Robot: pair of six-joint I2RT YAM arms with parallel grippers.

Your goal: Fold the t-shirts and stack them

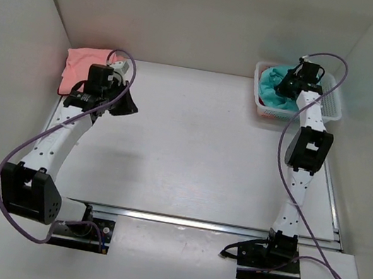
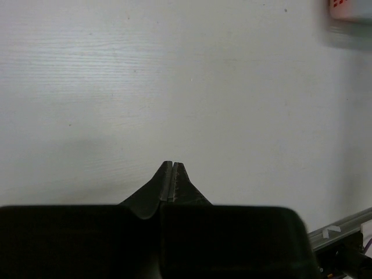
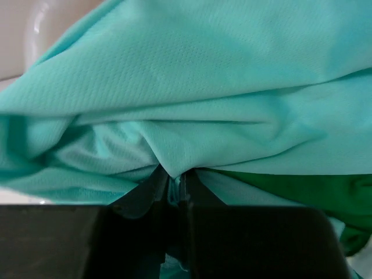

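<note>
Four t-shirts show: one salmon pink t-shirt (image 1: 83, 65) lies at the far left corner of the worktop (image 1: 192, 148), while one teal t-shirt (image 3: 186, 87), one dark green t-shirt (image 3: 302, 189) and one red t-shirt are bunched in the single white basket (image 1: 331, 112) at far right. Of two pincers, the right pincer (image 3: 173, 185) is pinched onto a fold of the teal t-shirt. The left pincer (image 2: 173, 167), fingers pressed together, grips nothing over the worktop.

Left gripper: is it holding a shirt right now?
No. In the left wrist view the left gripper is shut with no cloth between its fingers, and only the table shows beyond it.
</note>
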